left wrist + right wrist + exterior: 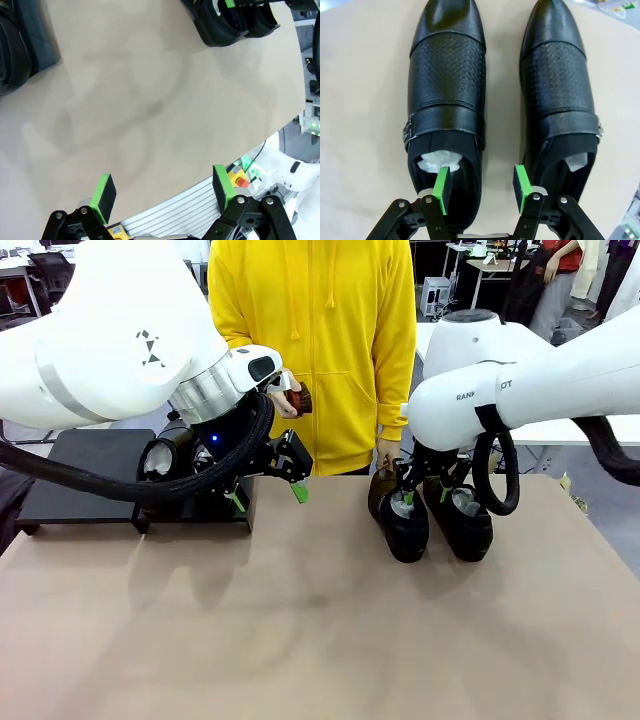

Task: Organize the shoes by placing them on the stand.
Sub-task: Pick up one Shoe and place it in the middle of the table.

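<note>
The right gripper (481, 184) is standing over one shoe (447, 85) by the table's (320, 640) far edge — one jaw inside, one outside; I cannot tell if it is squeezing. Next: grip firmly, then lift it to the stand (90, 455) at the far left corner. The left gripper (165, 192) is gaping, holding nothing.

End effector (164, 186) spread, seemingly above tabletop (150, 100).
</note>
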### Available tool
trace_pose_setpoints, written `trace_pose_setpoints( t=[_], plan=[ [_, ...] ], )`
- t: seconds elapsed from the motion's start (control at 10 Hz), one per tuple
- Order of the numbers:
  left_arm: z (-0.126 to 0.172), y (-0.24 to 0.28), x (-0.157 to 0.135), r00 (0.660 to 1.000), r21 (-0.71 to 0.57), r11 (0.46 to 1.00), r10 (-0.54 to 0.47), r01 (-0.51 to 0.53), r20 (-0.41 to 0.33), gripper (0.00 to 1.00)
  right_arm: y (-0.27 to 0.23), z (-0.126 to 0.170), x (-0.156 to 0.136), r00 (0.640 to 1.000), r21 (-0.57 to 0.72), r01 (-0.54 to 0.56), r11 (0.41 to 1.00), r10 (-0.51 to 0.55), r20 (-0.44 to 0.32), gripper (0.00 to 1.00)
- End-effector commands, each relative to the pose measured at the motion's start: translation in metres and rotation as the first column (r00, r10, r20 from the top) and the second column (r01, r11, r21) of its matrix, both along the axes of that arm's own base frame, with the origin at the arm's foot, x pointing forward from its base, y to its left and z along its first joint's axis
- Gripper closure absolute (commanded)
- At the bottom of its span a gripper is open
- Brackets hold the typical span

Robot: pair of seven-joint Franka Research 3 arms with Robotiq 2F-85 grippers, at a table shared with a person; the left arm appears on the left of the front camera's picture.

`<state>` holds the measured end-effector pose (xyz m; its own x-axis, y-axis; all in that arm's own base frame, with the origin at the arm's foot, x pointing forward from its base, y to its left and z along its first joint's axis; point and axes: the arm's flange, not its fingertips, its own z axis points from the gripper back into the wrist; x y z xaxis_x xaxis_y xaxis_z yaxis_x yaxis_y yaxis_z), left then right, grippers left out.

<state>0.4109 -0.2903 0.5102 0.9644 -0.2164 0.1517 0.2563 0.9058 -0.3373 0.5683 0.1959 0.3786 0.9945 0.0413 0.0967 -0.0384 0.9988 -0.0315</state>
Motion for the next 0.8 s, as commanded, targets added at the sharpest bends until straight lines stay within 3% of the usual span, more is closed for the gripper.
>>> trace_pose_setpoints(
  t=[0.0,0.5,0.6,0.7],
  plan=[
    [0.0,0.001,-0.002,1.0,0.014,1.0,0.016,-0.016,0.01,0.0,0.009,-0.003,0.011,1.0,-0.012,0.028,1.0,-0.028,0.01,0.34],
    [0.0,0.001,-0.002,1.0,0.014,1.0,0.016,-0.016,0.01,0.0,0.011,-0.034,0.019,0.998,-0.036,0.042,0.998,-0.044,-0.043,0.34],
    [0.0,0.001,-0.002,1.0,0.014,1.0,0.016,-0.016,0.01,0.0,0.009,-0.036,0.018,0.998,-0.029,0.049,0.998,-0.05,-0.045,0.42],
    [0.0,0.001,-0.002,1.0,0.014,1.0,0.016,-0.016,0.01,0.0,0.007,-0.037,0.018,0.997,-0.016,0.049,0.999,-0.05,-0.053,0.61]
  ],
)
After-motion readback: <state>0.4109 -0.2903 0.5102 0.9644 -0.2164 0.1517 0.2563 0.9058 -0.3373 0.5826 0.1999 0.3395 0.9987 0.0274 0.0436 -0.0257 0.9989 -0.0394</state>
